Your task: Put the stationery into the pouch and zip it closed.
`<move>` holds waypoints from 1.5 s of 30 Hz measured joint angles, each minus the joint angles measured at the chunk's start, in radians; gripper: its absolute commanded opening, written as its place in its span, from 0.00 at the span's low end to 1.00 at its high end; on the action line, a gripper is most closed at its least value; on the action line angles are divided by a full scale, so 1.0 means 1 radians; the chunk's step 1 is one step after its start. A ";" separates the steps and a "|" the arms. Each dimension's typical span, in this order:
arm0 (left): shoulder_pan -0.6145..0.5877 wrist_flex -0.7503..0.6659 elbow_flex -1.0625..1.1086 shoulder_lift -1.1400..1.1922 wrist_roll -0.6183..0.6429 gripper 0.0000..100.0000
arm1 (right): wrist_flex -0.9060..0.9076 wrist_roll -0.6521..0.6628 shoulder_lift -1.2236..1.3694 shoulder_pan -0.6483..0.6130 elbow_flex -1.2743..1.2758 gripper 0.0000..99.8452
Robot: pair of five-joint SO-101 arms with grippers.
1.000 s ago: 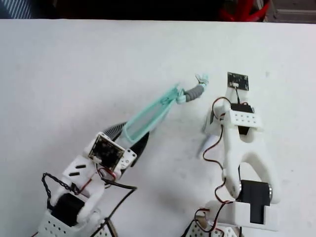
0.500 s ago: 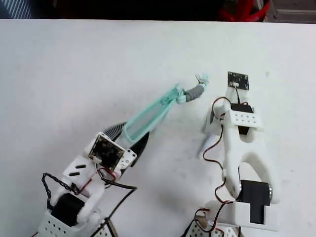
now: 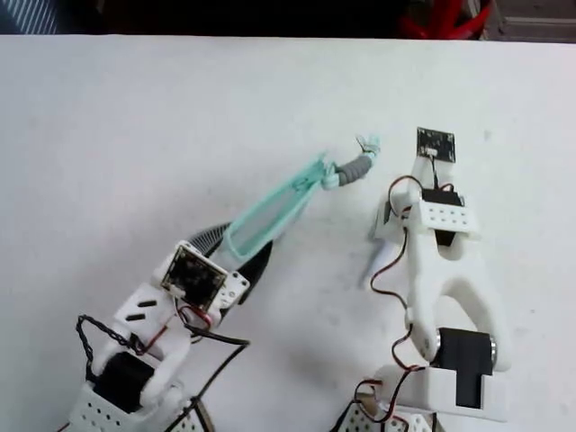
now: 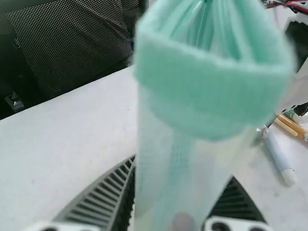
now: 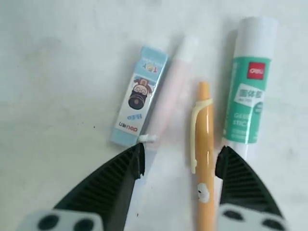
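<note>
Right arm point(image 3: 441, 261) edging slightly toward 12 o'clock; pouch point(image 3: 274, 209) staying put, stretching toward 1 o'clock at table point(image 3: 135, 117) centre. Left gripper point(image 3: 236, 254) clamping its near end. Right gripper point(image 5: 182, 159) hanging, fingers apart, over orange pen point(image 5: 203, 159); eraser point(image 5: 139, 103), pink pen point(image 5: 171, 91) and glue stick point(image 5: 248, 86) lying alongside, 3 o'clock of the pouch.

From where I'm standing I count two robot arms, the left arm point(image 3: 144, 342) and the right arm point(image 3: 445, 288), at one white table point(image 3: 135, 117). There is one mint-green pouch point(image 3: 270, 216). Loose stationery comes to four pieces: one eraser point(image 5: 139, 96) in a light blue sleeve, one orange pen point(image 5: 203, 144), one glue stick point(image 5: 248, 82) with a green label, and one pale pink stick point(image 5: 171, 91) (a pen or a marker, I can't tell which)
</note>
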 measured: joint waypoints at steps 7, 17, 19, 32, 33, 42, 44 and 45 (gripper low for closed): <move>0.000 0.064 -0.023 0.005 0.000 0.25 | 0.000 0.000 0.000 0.009 -0.037 0.24; -0.051 0.071 -0.023 0.009 0.000 0.24 | 0.069 -0.018 0.295 -0.008 -0.302 0.24; -0.078 0.060 -0.023 0.009 0.020 0.24 | 0.097 -0.029 0.359 0.002 -0.382 0.24; -0.098 0.048 -0.023 0.009 0.038 0.08 | 0.184 -0.035 0.483 0.012 -0.548 0.13; -0.098 0.038 -0.023 0.009 0.038 0.08 | 0.184 -0.035 0.483 0.012 -0.549 0.13; -0.098 0.028 -0.023 0.011 0.038 0.08 | 0.244 -0.040 0.465 0.014 -0.566 0.27; -0.098 0.028 -0.023 0.011 0.038 0.08 | 0.250 -0.040 0.439 0.017 -0.552 0.26; -0.098 0.028 -0.023 0.011 0.038 0.08 | 0.256 -0.040 0.427 0.018 -0.542 0.25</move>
